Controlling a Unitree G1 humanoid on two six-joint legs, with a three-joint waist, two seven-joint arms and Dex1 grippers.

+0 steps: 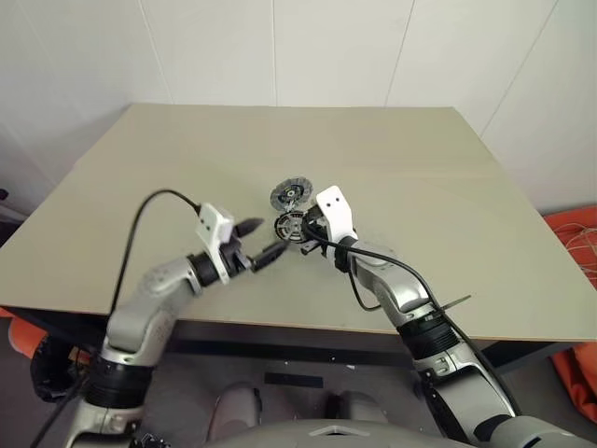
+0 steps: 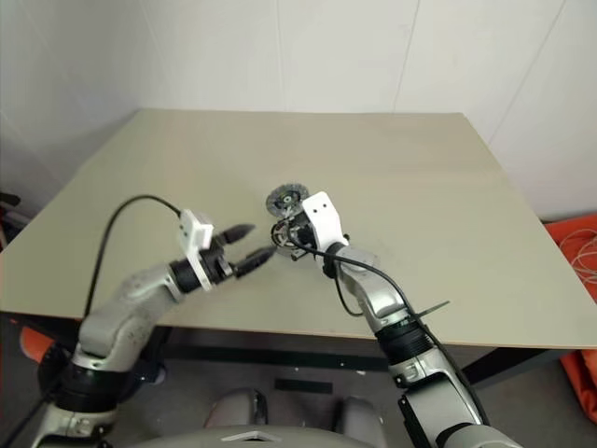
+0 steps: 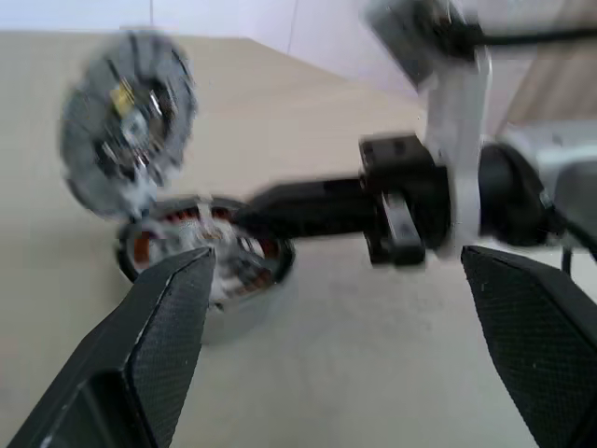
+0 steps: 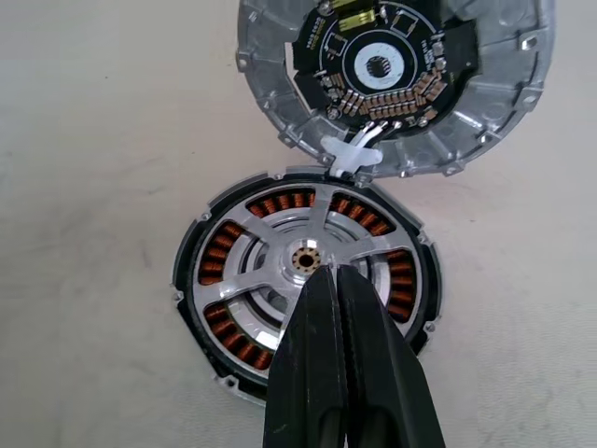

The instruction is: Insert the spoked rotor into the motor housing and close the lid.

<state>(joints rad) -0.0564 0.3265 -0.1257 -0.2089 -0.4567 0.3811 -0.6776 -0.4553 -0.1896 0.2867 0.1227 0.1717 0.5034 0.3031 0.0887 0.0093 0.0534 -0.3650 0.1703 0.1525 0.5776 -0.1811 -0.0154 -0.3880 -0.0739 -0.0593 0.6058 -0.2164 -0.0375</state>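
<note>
The motor housing [image 4: 219, 266] lies on the table with its copper windings showing. The spoked rotor [image 4: 315, 222] sits inside it, silvery spokes meeting at the central hub. The lid [image 4: 270, 103] stands swung open, joined at the housing's far rim, its circuit-board face showing. My right gripper [image 4: 328, 273] is shut with nothing held, its tips over the rotor beside the hub. My left gripper [image 1: 268, 239] hovers open just left of the housing, pointing at it, empty. From the left wrist I see the housing [image 3: 233, 313], the tilted lid [image 3: 126, 121] and the right gripper's fingers [image 3: 308, 207] reaching over the housing.
The beige table [image 1: 420, 187] stretches far beyond the motor; its front edge runs close under both arms. White walls stand behind. Orange items [image 1: 574, 233] lie on the floor off the right side. A black cable [image 1: 140, 224] loops from the left wrist.
</note>
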